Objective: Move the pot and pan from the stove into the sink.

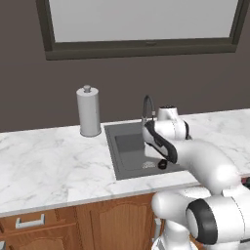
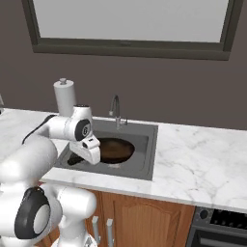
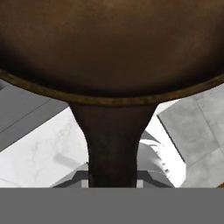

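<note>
Pan [image 2: 116,149] dark brown, shallow, round, over sink [image 2: 149,144]; hand [image 2: 87,153] clamped on its handle.

You can't see the claw's fingertips clearly in the left base view: they are small there. Ahead of the claw, the pan [image 3: 112,48] is cropped, its handle [image 3: 111,144] running under the bottom edge.

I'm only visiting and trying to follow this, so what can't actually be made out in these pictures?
- Gripper: in the left base view its fingertips are hard to make out against the pan handle; shut on it.
- Sink right half: hidden by the arm in the left base view.
- Stove: cut off at the right base view's corner; whether the pot remains there is unseen.
</note>
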Available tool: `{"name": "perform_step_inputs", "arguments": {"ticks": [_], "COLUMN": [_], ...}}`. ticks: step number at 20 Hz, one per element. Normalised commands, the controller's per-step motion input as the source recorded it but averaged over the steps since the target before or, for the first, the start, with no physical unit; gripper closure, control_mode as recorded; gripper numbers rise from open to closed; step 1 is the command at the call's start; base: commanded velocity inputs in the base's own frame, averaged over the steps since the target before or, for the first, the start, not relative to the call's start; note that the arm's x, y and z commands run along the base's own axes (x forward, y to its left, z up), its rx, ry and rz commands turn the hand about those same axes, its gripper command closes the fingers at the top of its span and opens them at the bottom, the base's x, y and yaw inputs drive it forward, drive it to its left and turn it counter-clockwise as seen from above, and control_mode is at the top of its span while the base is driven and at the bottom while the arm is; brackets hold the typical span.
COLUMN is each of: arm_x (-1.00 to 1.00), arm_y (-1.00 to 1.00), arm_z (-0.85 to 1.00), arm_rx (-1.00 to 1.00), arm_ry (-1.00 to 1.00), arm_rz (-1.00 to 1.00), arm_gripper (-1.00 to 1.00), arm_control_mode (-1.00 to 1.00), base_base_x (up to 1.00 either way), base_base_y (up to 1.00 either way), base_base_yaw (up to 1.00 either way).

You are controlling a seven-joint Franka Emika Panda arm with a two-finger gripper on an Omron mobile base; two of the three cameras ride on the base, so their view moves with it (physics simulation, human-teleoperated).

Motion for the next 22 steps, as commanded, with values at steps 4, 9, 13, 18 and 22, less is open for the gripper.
{"name": "perform_step_inputs", "arguments": {"ticks": [4, 9, 13, 18, 22], "arm_x": [0.78, 0.87, 0.78, 0.62, 0.43], "arm_y": [0.00, 0.00, 0.00, 0.00, 0.00], "arm_z": [-0.15, -0.20, -0.31, -0.37, -0.57], "arm_rx": [0.00, 0.00, 0.00, 0.00, -0.03], "arm_ry": [0.14, 0.13, 0.12, 0.04, 0.00], "arm_rz": [0.00, 0.00, 0.00, 0.00, 0.00], "arm_gripper": [1.00, 1.00, 1.00, 1.00, 1.00], "arm_control_mode": [-1.00, -1.00, -1.00, -1.00, -1.00], "base_base_x": [0.00, 0.00, 0.00, 0.00, 0.00], "base_base_y": [0.00, 0.00, 0.00, 0.00, 0.00], "base_base_yaw": [0.00, 0.00, 0.00, 0.00, 0.00]}}
